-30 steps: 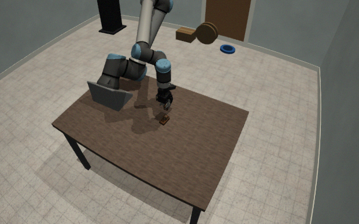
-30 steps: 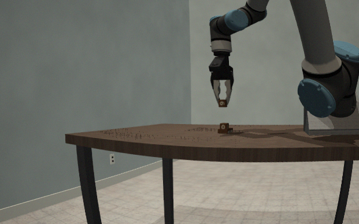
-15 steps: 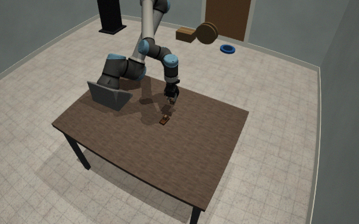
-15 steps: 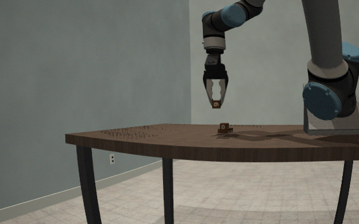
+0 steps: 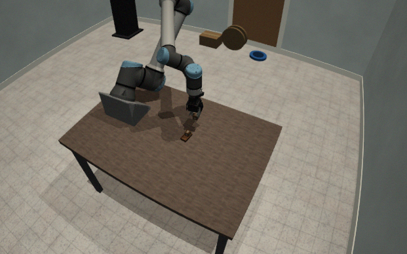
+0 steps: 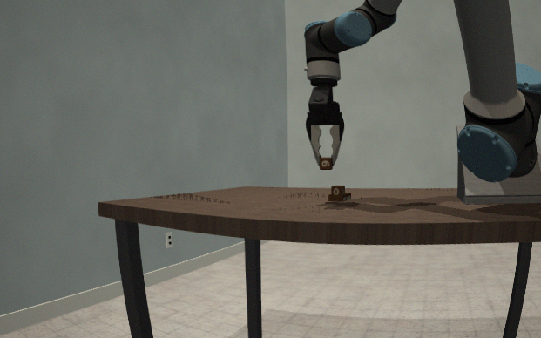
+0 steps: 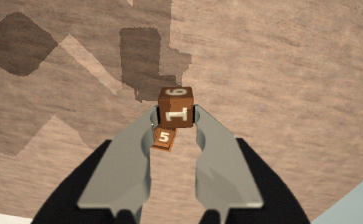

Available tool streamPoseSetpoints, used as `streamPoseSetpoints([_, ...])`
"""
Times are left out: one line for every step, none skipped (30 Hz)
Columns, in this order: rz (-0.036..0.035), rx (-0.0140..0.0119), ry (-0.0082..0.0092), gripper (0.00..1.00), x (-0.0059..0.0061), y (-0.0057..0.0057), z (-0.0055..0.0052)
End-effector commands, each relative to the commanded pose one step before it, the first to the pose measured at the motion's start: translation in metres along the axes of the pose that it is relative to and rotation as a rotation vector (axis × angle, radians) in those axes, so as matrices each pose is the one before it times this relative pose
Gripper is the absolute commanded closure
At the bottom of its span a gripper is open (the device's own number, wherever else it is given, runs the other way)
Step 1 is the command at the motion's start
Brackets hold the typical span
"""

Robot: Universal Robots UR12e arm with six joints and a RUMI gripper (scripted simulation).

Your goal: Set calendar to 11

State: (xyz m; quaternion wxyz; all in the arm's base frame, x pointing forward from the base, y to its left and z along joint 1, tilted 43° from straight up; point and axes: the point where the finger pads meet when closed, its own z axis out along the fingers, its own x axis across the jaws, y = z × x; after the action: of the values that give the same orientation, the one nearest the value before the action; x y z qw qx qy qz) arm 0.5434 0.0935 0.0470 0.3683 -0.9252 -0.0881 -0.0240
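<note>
My gripper (image 5: 194,114) (image 6: 326,162) (image 7: 177,106) is shut on a brown number cube (image 6: 326,164) (image 7: 175,102) and holds it well above the table (image 5: 174,183) (image 6: 232,213). In the wrist view the held cube shows a 1 toward the camera and a 9 or 6 on the face beyond it. The second cube (image 5: 187,133) (image 6: 337,191) (image 7: 164,136) sits in the small calendar tray (image 5: 184,139) (image 6: 347,198) on the table, below and a little to one side of the held cube. It shows a 5 on top and a 0 on its side.
The arm's grey base mount (image 5: 123,109) (image 6: 506,187) stands on the table's back corner. A box, a round wooden disc and a blue ring lie on the floor far behind.
</note>
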Motion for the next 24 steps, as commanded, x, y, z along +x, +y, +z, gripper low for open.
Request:
streamPoseSetpoints([-0.00017, -0.00092, 0.00102, 0.90, 0.00077, 0.00049, 0.01893])
streamPoseSetpoints([0.00000, 0.00000, 0.00000, 0.90, 0.00001, 0.00001, 0.00487])
streamPoseSetpoints([0.00000, 0.00000, 0.00000, 0.90, 0.00001, 0.00001, 0.00496])
streamPoseSetpoints([0.00000, 0.00000, 0.00000, 0.90, 0.00001, 0.00001, 0.00499])
streamPoseSetpoints([0.00000, 0.00000, 0.00000, 0.90, 0.00001, 0.00001, 0.00496])
streamPoseSetpoints([0.00000, 0.00000, 0.00000, 0.90, 0.00001, 0.00001, 0.00487])
streamPoseSetpoints([0.00000, 0.00000, 0.00000, 0.90, 0.00000, 0.00000, 0.00000])
streamPoseSetpoints([0.00000, 0.00000, 0.00000, 0.90, 0.00000, 0.00000, 0.00000])
streamPoseSetpoints([0.00000, 0.00000, 0.00000, 0.90, 0.00001, 0.00001, 0.00472])
streamPoseSetpoints([0.00000, 0.00000, 0.00000, 0.90, 0.00001, 0.00001, 0.00452])
streamPoseSetpoints([0.00000, 0.00000, 0.00000, 0.90, 0.00001, 0.00000, 0.00427])
streamPoseSetpoints([0.00000, 0.00000, 0.00000, 0.90, 0.00000, 0.00000, 0.00398])
streamPoseSetpoints([0.00000, 0.00000, 0.00000, 0.90, 0.00001, 0.00001, 0.00364])
streamPoseSetpoints([0.00000, 0.00000, 0.00000, 0.90, 0.00001, 0.00001, 0.00328])
streamPoseSetpoints([0.00000, 0.00000, 0.00000, 0.90, 0.00000, 0.00000, 0.00289])
streamPoseSetpoints([0.00000, 0.00000, 0.00000, 0.90, 0.00001, 0.00001, 0.00248])
streamPoseSetpoints([0.00000, 0.00000, 0.00000, 0.90, 0.00000, 0.00000, 0.00207])
streamPoseSetpoints([0.00000, 0.00000, 0.00000, 0.90, 0.00001, 0.00001, 0.00166])
streamPoseSetpoints([0.00000, 0.00000, 0.00000, 0.90, 0.00000, 0.00000, 0.00127])
streamPoseSetpoints([0.00000, 0.00000, 0.00000, 0.90, 0.00000, 0.00000, 0.00091])
streamPoseSetpoints([0.00000, 0.00000, 0.00000, 0.90, 0.00000, 0.00000, 0.00059])
streamPoseSetpoints([0.00000, 0.00000, 0.00000, 0.90, 0.00000, 0.00000, 0.00032])
streamPoseSetpoints([0.00000, 0.00000, 0.00000, 0.90, 0.00000, 0.00000, 0.00012])
streamPoseSetpoints([0.00000, 0.00000, 0.00000, 0.90, 0.00000, 0.00000, 0.00000])
